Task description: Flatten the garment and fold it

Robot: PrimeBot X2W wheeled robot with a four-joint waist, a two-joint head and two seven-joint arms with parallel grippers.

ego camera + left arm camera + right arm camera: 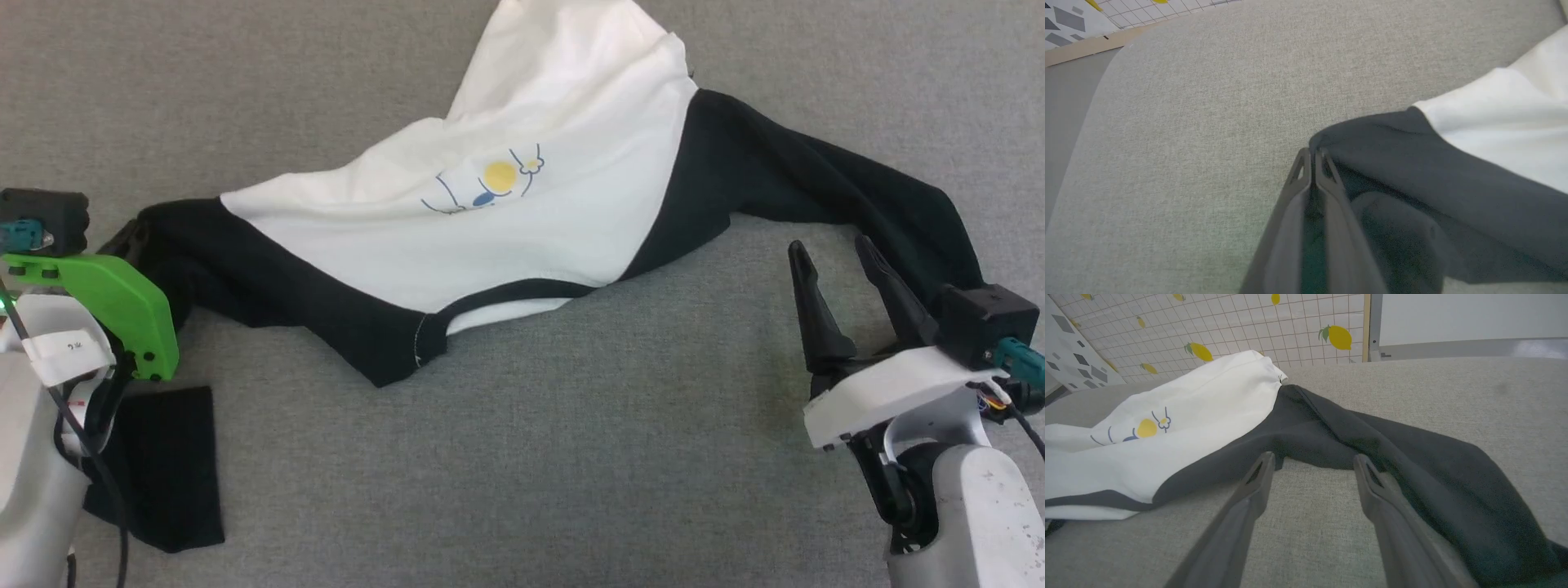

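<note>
- Left gripper (1312,161), left wrist view: both dark fingers pressed tip to tip, clenched on one black sleeve of the garment (1453,175). Sleeve cloth bunches round the tips and trails off to the view's right, where the white body begins. All of it lies on a grey woven surface (1188,143).
- Right wrist view: right gripper (1314,459) released, fingers spread wide, nothing between them but grey weave. The tips sit at the near edge of the other black sleeve. One finger overlaps the sleeve in the view; contact cannot be told. The white body lies to the view's left, with the yellow-and-blue graphic (1147,428) facing up and black neck trim along its near edge. Beyond the surface stands a tiled wall with lemon prints (1339,337).
- Head view: garment (490,237) stretched crosswise over the grey surface, rumpled and not flat.
  - White body in the middle, running up to the top edge, with the neck trim on the near side.
  - One sleeve runs left to the left arm's green mount (114,302), which hides that gripper's fingers.
  - The other sleeve runs right, ending just beside the right gripper (831,245), whose fingers are parted and point up the view.
  - The end of the left-hand sleeve lies flat at lower left, partly under the left arm.
</note>
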